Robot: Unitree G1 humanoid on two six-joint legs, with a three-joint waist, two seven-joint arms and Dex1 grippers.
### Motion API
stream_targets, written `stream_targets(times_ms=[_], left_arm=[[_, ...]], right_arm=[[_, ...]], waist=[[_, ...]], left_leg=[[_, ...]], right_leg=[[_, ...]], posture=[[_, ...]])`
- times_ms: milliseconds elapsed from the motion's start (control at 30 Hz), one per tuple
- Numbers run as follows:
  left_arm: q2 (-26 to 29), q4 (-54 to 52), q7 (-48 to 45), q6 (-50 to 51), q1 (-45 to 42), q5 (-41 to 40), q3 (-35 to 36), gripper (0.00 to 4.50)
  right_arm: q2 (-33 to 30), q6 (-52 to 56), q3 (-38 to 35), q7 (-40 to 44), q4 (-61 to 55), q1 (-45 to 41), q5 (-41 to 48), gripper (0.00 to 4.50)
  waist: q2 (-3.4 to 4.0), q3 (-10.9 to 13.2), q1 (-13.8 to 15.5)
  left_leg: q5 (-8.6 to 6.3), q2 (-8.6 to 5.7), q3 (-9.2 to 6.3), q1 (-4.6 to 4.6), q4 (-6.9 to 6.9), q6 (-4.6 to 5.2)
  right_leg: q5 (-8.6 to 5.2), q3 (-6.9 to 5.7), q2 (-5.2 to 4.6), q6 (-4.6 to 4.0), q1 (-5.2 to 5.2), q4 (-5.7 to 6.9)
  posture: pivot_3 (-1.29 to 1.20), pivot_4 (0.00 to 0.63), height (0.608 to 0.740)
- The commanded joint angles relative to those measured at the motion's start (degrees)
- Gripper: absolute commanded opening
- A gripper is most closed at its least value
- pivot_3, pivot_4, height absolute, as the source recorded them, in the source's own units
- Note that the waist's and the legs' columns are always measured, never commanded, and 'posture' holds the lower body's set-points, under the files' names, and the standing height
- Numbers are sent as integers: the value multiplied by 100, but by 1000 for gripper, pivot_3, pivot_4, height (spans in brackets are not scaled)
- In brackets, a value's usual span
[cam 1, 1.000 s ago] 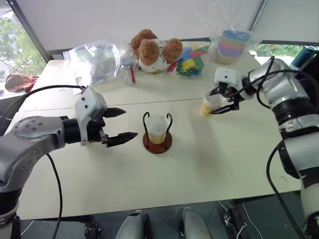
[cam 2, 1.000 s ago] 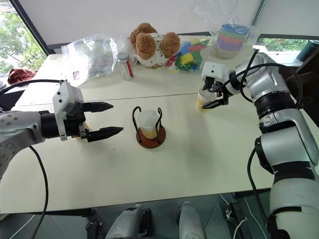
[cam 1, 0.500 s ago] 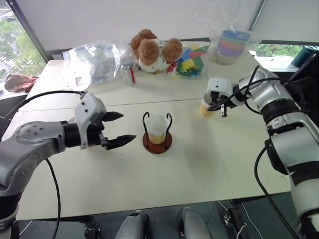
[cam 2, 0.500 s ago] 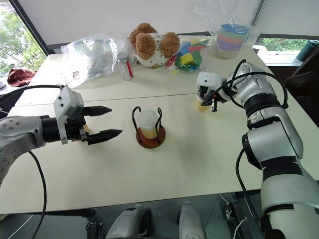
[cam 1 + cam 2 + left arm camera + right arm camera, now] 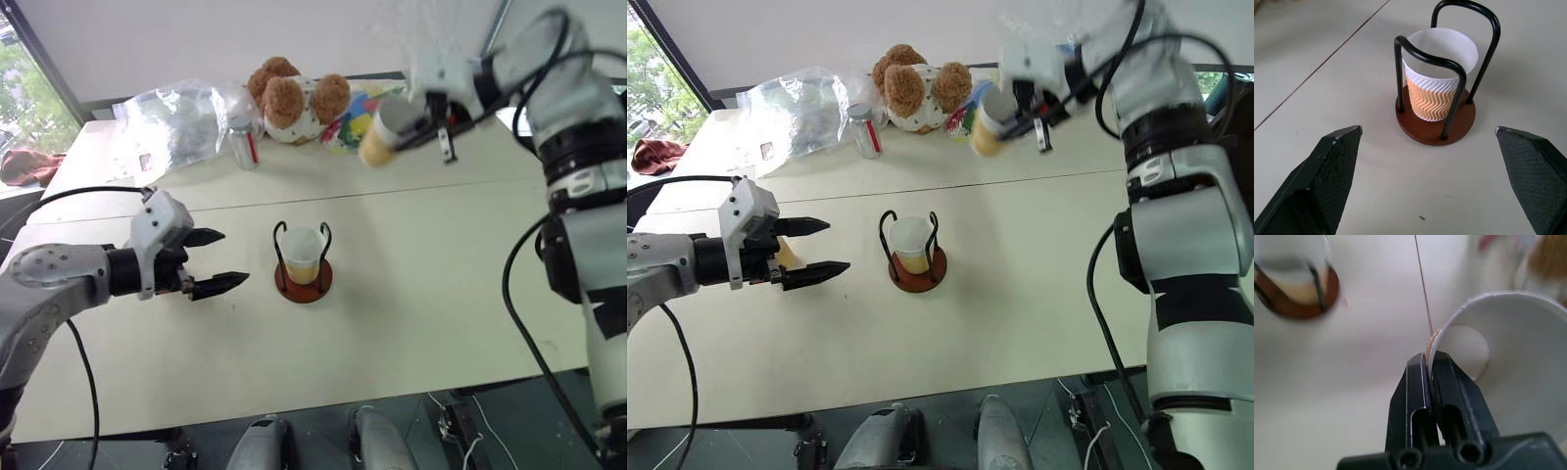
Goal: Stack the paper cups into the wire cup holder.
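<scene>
Right gripper lifts a cup by its rim

The right gripper (image 5: 1429, 363) pinches the wall of a paper cup (image 5: 1508, 362), held high above the table (image 5: 441, 284). The left gripper (image 5: 217, 260), fingers wide apart and empty, hovers beside the holder (image 5: 1436, 125), where another cup (image 5: 1437, 73) stands.

Tan paper cup (image 5: 304, 257) upright inside wire cup holder (image 5: 303, 279), second cup (image 5: 378, 132) tilted, aloft

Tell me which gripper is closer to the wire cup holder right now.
Left. The left gripper hovers open just beside the wire cup holder, low over the table. The right gripper is raised well above and beyond it, shut on a paper cup.
</scene>
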Motion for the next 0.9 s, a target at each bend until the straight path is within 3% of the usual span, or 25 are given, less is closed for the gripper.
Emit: stream_targets(times_ms=[33,133,400,667,900], left_arm=[[-8,-83,-34,-91,-24,31,123,4500],[-61,-147,24,-67,-22,17,114,4500],[-254,-392,262,42,13,-57,131,4500],[-336,-533,378,76,146,-110,225,4500],[-423,-609,512,69,155,-181,204,4500]], right_arm=[[-121,653,692,168,-1294,133,1553,92],[-363,1024,1230,168,-2131,284,2378,92],[-545,1407,2013,168,-2944,508,3237,92],[-436,1405,2499,168,-2970,559,3308,92],[-26,1001,2692,168,-2193,368,2857,92]], waist=[[-5,-3,0],[-5,-3,48],[-4,-2,143],[-4,-2,143],[-5,-2,142]], left_leg=[[0,0,-3,1,1,0],[-1,-4,-6,0,10,2],[-2,-6,-4,-4,10,4],[-2,-5,-2,-4,11,4],[-2,-5,-1,-4,12,3]], right_leg=[[0,0,-1,0,4,0],[0,0,-7,0,6,0],[0,0,-9,0,-2,-1],[0,0,-8,0,-2,0],[0,0,-8,0,-3,0]], posture=[[0,150,740],[0,150,740],[0,150,740],[0,150,740],[0,150,740]])
